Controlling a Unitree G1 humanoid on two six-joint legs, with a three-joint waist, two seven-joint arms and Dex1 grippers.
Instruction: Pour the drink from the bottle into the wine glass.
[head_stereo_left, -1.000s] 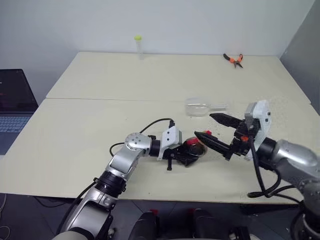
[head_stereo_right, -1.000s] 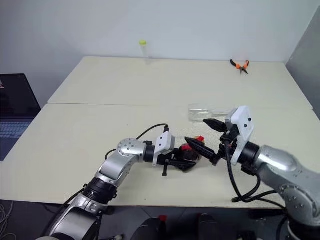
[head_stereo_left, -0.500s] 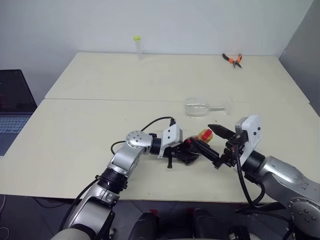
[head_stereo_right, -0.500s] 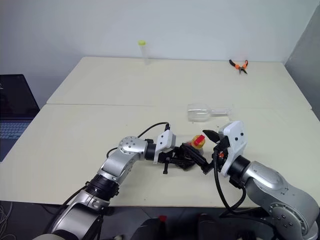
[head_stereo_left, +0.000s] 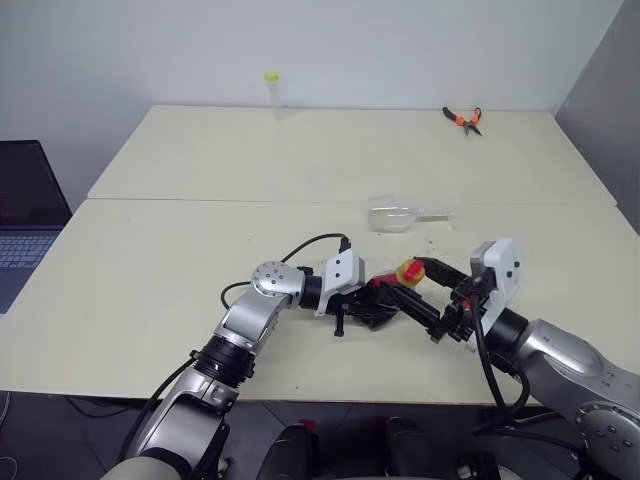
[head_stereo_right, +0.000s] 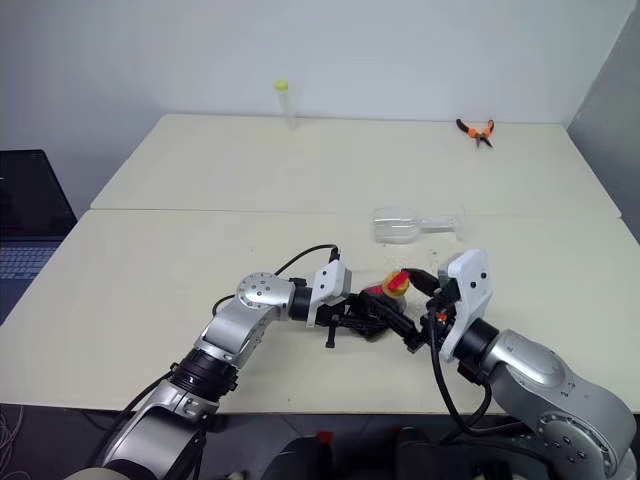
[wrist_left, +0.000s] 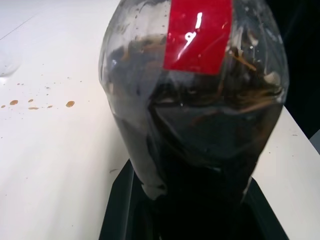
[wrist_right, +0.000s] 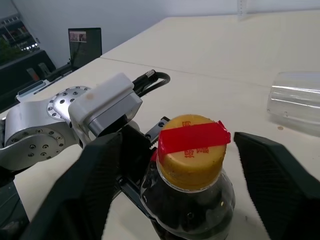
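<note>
The left gripper (head_stereo_left: 372, 308) has its jaws clamped on the small clear plastic bottle (wrist_right: 189, 197) of dark drink (wrist_left: 200, 150), upright on the cream bench (head_stereo_left: 150, 260). The right gripper (wrist_right: 185, 165) straddles the yellow cap (wrist_right: 191, 152), jaws apart, not gripping. The clear wine glass (head_stereo_left: 405, 214) lies toppled beyond; pouring would spill unless it is righted.

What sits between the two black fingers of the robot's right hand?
In the right wrist view, the yellow cap, crossed by a red tape strip, of the small clear plastic bottle of dark drink sits between the right hand's open fingers, not yet gripped.
</note>
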